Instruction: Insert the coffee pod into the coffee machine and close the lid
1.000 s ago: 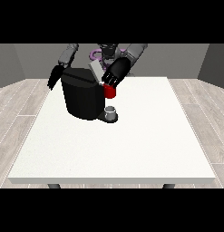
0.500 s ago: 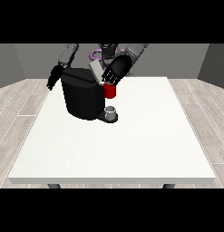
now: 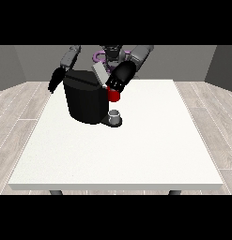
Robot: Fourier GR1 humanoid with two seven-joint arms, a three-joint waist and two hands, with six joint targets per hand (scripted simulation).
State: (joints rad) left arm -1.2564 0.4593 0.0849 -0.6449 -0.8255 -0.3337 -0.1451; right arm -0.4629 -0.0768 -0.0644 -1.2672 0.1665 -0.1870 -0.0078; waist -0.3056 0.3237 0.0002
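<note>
Hanging at the view's left, our one hand [image 3: 55, 80] sits beside the coffee machine [image 3: 85, 98], apart from it and holding nothing; whether its fingers are straight or curled we cannot tell. Moving rightward, the machine stands dark and bulky on the white tabletop [image 3: 136, 150], its grey lid [image 3: 100, 73] tilted up. Our hand at the view's right [image 3: 118, 80] is up against the lid and just above a red thing at the machine [image 3: 114, 95]; its finger pose is hidden from us too. Below, a grey thing [image 3: 115, 115] rests on the machine's base; we cannot confirm it as the pod. We judge a pod to be light, stiff and smooth, best pinched round its rim.
</note>
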